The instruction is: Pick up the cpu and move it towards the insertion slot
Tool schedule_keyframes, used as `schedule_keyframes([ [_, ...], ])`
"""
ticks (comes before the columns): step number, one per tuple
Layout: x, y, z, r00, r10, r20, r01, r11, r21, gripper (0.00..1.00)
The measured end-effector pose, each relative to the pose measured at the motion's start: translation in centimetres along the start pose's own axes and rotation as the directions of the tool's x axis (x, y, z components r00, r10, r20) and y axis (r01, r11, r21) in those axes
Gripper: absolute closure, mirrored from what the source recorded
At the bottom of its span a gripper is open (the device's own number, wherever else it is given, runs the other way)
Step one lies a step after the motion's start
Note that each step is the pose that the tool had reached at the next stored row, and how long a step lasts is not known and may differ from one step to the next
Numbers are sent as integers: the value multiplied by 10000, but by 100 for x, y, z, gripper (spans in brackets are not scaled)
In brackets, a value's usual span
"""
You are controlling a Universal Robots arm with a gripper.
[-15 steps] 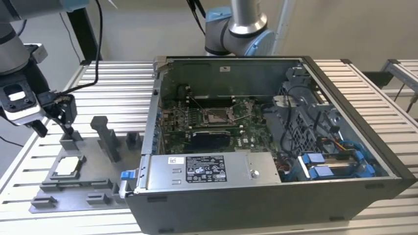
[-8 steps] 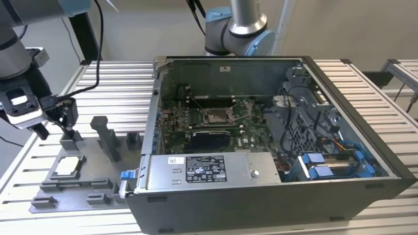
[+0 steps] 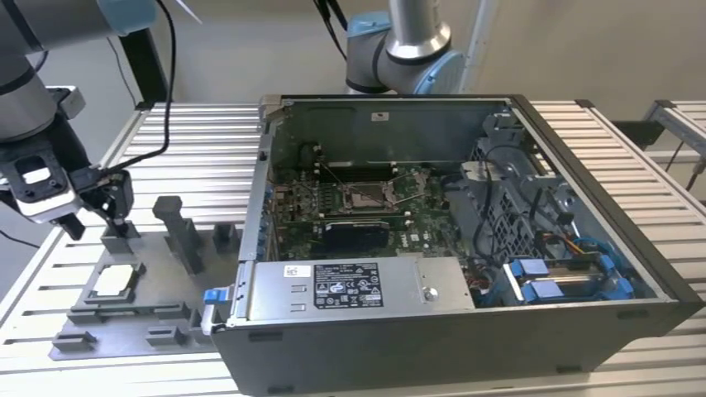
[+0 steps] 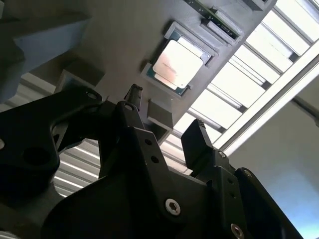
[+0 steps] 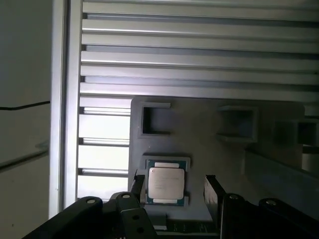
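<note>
The cpu (image 3: 114,281) is a pale silvery square chip lying flat in a recess of the grey fixture plate (image 3: 83,322), at the exterior view's left. Both wrist views show the cpu (image 4: 177,62) (image 5: 166,182) resting there untouched. My gripper (image 3: 96,225) hangs above the fixture, a little behind the chip, open and with nothing held. In both wrist views the gripper (image 4: 165,107) (image 5: 173,178) has its two black fingers spread to either side of the chip. The insertion slot (image 3: 364,196) is a metal-framed square socket on the green board inside the open computer case.
The open computer case (image 3: 574,165) takes up the middle and right of the slatted metal table (image 3: 198,132). A silver box with a white label (image 3: 342,289) sits at the case's front. Grey fixture posts (image 3: 177,227) rise beside my gripper. A second robot arm (image 3: 403,50) stands behind the case.
</note>
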State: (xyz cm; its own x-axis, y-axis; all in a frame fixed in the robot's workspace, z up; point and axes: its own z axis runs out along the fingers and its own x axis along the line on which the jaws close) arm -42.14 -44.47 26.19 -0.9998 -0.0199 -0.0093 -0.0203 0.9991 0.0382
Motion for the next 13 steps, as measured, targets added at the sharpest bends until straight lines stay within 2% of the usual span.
schedule_keyframes([
  [13, 2, -35, 121, 10000, 0, -1, 0, 10000, 1, 0],
])
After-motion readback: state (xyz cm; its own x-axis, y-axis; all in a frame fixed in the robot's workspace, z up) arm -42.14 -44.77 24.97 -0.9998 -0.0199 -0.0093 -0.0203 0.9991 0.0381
